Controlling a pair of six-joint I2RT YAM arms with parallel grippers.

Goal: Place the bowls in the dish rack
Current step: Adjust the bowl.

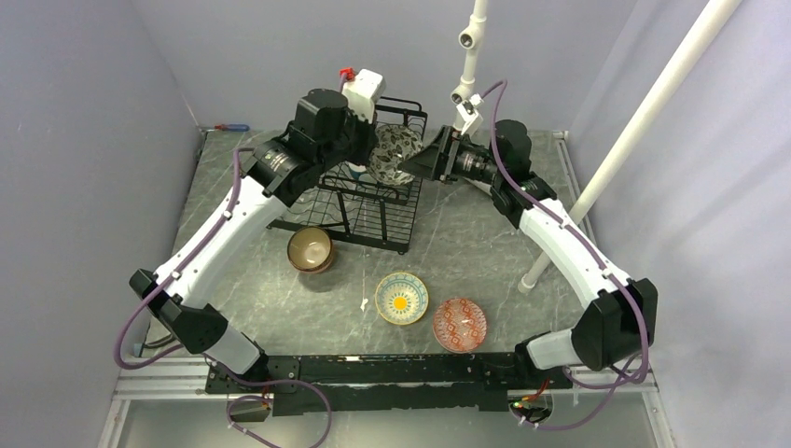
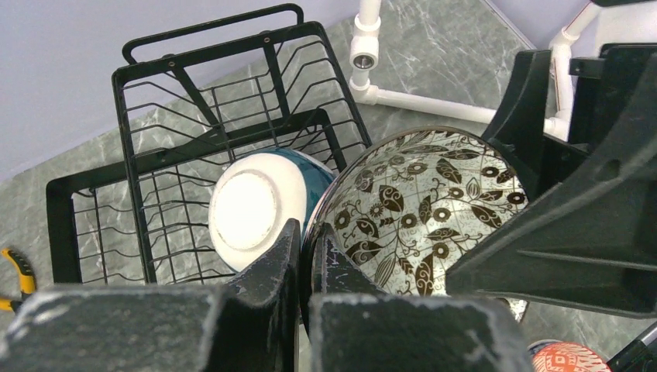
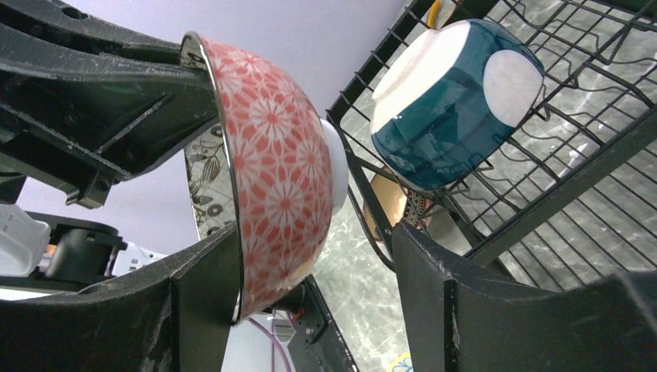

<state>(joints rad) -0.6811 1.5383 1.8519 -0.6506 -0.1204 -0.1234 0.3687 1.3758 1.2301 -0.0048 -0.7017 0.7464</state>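
My left gripper is shut on the rim of a bowl that is pink-flowered outside and brown-leaf patterned inside. It holds the bowl on edge above the black wire dish rack. My right gripper is open around the same bowl, with one finger against its rim. A teal-and-white bowl lies on its side in the rack's raised basket and also shows in the right wrist view. A brown bowl, a yellow-centred bowl and a red-patterned bowl sit on the table.
A white pipe stand rises at the right, and its base runs to the right of the rack. Orange-handled pliers lie left of the rack. A small white scrap lies near the yellow-centred bowl. Grey walls close in left, back and right.
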